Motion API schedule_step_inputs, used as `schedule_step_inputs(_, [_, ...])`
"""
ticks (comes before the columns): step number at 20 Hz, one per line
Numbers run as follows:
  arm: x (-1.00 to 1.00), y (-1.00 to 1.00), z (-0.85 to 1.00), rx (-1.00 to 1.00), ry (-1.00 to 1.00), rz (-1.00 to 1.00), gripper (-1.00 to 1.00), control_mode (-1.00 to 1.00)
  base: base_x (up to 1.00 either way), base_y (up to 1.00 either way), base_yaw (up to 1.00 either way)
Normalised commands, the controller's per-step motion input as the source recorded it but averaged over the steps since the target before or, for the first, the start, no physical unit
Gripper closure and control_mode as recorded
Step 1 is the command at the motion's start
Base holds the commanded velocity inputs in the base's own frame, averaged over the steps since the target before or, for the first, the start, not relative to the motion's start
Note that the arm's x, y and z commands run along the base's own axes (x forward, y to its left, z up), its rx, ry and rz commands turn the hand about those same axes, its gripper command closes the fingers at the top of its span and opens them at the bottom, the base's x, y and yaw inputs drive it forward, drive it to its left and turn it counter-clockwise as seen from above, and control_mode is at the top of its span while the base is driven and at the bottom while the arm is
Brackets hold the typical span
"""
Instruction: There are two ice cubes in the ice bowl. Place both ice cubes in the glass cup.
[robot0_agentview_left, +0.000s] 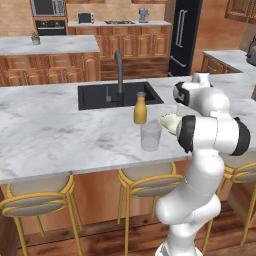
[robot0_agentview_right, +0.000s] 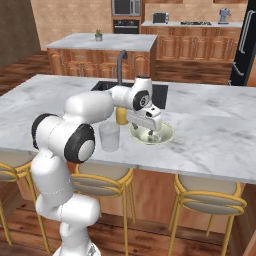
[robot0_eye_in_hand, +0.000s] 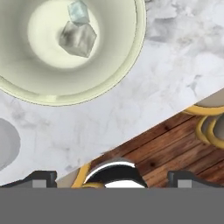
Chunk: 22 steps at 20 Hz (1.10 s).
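The pale yellow-green ice bowl (robot0_eye_in_hand: 116, 65) sits near the counter's front edge, and it holds two ice cubes: a larger grey one (robot0_eye_in_hand: 78, 39) and a smaller clear one (robot0_eye_in_hand: 79, 12) touching it. My gripper (robot0_agentview_right: 154, 133) hangs over the bowl (robot0_agentview_right: 169, 132), pointing down. In the hand view the gripper (robot0_eye_in_hand: 112, 179) is open, its fingertips (robot0_eye_in_hand: 41, 178) wide apart and nothing between them; they sit off the bowl's near side, above the counter edge. The clear glass cup (robot0_agentview_right: 109, 136) stands just left of the bowl. From the left base view, the arm hides most of the bowl (robot0_agentview_left: 166, 122), and the glass cup (robot0_agentview_left: 150, 135) is beside it.
An orange bottle (robot0_agentview_left: 140, 109) stands right behind the glass cup, in front of the black sink (robot0_agentview_left: 95, 97) and its tall faucet (robot0_agentview_left: 119, 75). Yellow stools (robot0_agentview_right: 210, 200) stand below the counter's front edge (robot0_eye_in_hand: 144, 127). Bare marble spreads left and right.
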Motion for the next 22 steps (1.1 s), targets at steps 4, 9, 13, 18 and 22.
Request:
schedule_step_inputs(4, [0.37,-0.01,-0.12,0.0,0.02,0.0,-1.0,-1.0,0.0,0.0,0.0])
schedule_step_inputs(9, [0.4,-0.04,-0.2,0.0,0.0,0.0,-1.0,-1.0,0.0,0.0,0.0])
schedule_step_inputs(13, [0.26,-0.05,-0.42,0.0,0.04,0.0,-1.0,-1.0,0.0,0.0,0.0])
schedule_step_inputs(18, [0.22,-0.01,-0.4,-0.01,0.06,0.0,-1.0,-1.0,0.0,0.0,0.0])
schedule_step_inputs(22, [0.23,-0.03,-0.31,0.0,0.05,0.0,-1.0,-1.0,0.0,0.0,0.0])
